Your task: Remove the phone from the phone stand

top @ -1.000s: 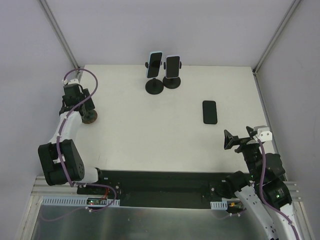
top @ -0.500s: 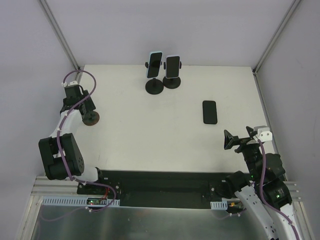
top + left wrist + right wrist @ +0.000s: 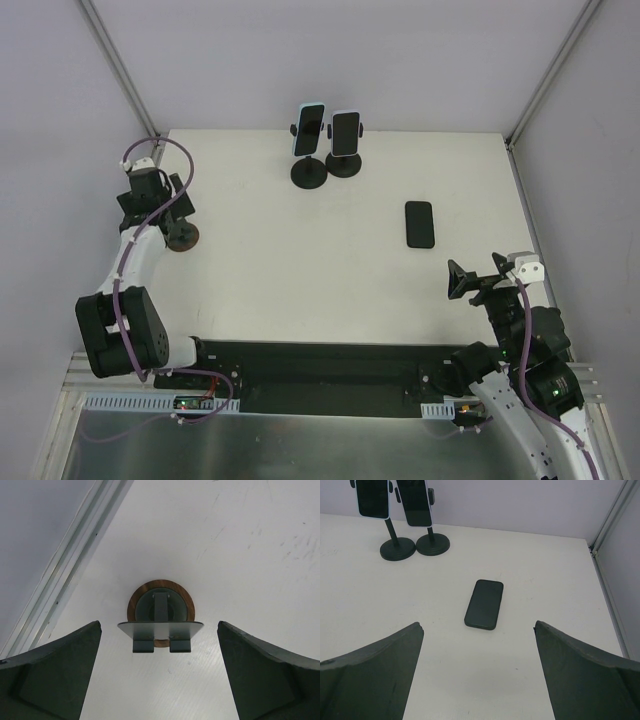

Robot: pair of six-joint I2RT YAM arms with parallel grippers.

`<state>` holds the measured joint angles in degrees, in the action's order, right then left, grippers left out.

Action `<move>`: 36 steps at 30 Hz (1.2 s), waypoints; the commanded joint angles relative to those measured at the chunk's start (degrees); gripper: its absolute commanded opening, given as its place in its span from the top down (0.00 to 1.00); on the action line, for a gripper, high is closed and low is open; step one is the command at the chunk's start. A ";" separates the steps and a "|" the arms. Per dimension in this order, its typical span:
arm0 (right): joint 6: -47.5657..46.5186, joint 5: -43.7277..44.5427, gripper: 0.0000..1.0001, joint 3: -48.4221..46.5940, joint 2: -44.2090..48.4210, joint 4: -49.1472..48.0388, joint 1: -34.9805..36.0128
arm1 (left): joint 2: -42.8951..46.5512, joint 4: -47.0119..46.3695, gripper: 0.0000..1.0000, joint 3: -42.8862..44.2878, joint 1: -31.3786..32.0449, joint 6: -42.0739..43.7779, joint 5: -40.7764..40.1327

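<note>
The left end effector (image 3: 159, 626) hung wide open, holding nothing, over a stand (image 3: 160, 611), and the right end effector (image 3: 479, 625), likewise, faced a phone (image 3: 484, 604) flat on the tabletop (image 3: 545, 580).

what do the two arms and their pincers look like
Both the left arm and the right arm have white links and bulky black joint housings. A purple cable loops loosely along each. The left pincer and the right pincer have dark, matte, wedge-shaped fingers that taper toward the tips. No markings are visible.
</note>
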<state>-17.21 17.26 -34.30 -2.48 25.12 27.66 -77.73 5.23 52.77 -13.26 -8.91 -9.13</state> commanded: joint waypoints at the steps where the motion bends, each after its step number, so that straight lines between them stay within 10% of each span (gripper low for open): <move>1: 0.25 0.06 0.04 -0.15 -0.68 -2.10 0.38 | 5.30 1.96 0.01 1.01 4.98 2.48 -9.11; 17: 0.43 0.15 0.04 0.56 0.90 -3.15 0.64 | 12.61 8.12 0.01 11.29 17.38 -9.20 -4.42; 36: -0.10 -0.21 0.04 1.17 1.34 -3.41 0.73 | -18.83 0.04 0.01 40.99 28.72 1.25 19.58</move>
<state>-17.21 17.23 -32.95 -1.39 24.64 28.03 -91.66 10.11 86.67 14.70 -12.51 2.87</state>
